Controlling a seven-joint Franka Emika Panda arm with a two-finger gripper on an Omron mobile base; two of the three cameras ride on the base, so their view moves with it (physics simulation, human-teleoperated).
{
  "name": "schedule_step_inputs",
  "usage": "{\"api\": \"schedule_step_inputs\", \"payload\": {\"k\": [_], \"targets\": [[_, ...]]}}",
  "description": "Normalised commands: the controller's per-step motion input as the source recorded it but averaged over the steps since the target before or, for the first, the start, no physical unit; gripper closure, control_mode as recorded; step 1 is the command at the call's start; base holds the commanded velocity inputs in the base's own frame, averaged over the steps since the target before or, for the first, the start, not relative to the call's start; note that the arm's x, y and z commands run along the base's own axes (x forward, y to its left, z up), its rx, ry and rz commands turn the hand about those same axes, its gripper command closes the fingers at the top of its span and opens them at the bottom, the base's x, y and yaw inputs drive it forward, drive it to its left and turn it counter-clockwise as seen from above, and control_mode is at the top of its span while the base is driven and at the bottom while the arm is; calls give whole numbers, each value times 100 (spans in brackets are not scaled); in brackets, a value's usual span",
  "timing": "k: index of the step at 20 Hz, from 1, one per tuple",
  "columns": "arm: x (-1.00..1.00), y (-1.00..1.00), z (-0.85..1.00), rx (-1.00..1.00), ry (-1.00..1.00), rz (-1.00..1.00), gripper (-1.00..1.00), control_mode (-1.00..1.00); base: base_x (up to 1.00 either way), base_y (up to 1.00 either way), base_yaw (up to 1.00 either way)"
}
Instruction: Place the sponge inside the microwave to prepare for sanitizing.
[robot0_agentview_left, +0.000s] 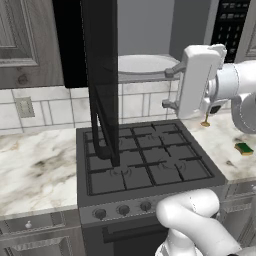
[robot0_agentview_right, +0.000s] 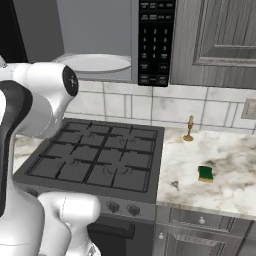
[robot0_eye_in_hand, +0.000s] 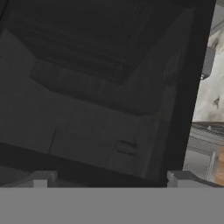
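A white robot arm reaches across a simulated kitchen, its tool (robot0_eye_in_hand: 111, 177) raised in front of the open microwave (robot0_agentview_left: 150, 65) above the black gas stove (robot0_agentview_left: 145, 160). In the hand view the two grey fingertips (robot0_eye_in_hand: 41, 178) stand wide apart at 6 o'clock with nothing between them, facing dark, shadowed panelling and a dark upright edge. At 3 o'clock in that view a strip of pale worktop shows past the edge.

In the left base view the microwave door (robot0_agentview_left: 102, 80) hangs swung open as a tall dark slab over the left burners, and the white round turntable plate (robot0_agentview_left: 145, 64) lies bare in the grey interior behind it. The arm's white hand block sits at 2 o'clock, level with the tiled backsplash (robot0_agentview_left: 45, 107). The right base view shows the keypad (robot0_agentview_right: 156, 42) at 12 o'clock beside a grey wood cabinet (robot0_agentview_right: 215, 40).

The sponge (robot0_agentview_right: 205, 173), green side up with a yellow edge, lies flat on the marbled worktop (robot0_agentview_right: 225, 185) to the right of the stove, well apart from the tool and well below the microwave. In the right base view it sits at 4 o'clock; in the left base view (robot0_agentview_left: 244, 148) it sits at 3 o'clock near the frame edge. A slim brass-coloured stand (robot0_agentview_right: 189, 129) rises near the backsplash, behind the sponge and clear of it. Three knobs (robot0_agentview_left: 122, 210) line the stove front below the burners.
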Motion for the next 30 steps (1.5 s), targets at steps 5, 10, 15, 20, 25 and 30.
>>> {"api": "schedule_step_inputs", "payload": {"k": [5, 10, 15, 20, 25, 30], "targets": [[-7, -70, 2, -8, -1, 0, -100, -100, 0, 0, 0], [-10, -70, 0, -14, -1, 0, -100, -100, 0, 0, 0], [-4, -70, 0, -14, 0, 0, -100, -100, 0, 0, 0], [-1, -67, 0, -16, 0, 0, -100, -100, 0, 0, 0], [-4, -59, -20, -22, -3, -6, -100, -100, 0, 0, 0], [-1, -50, -36, -25, -5, -14, -100, -100, 0, 0, 0]]}}
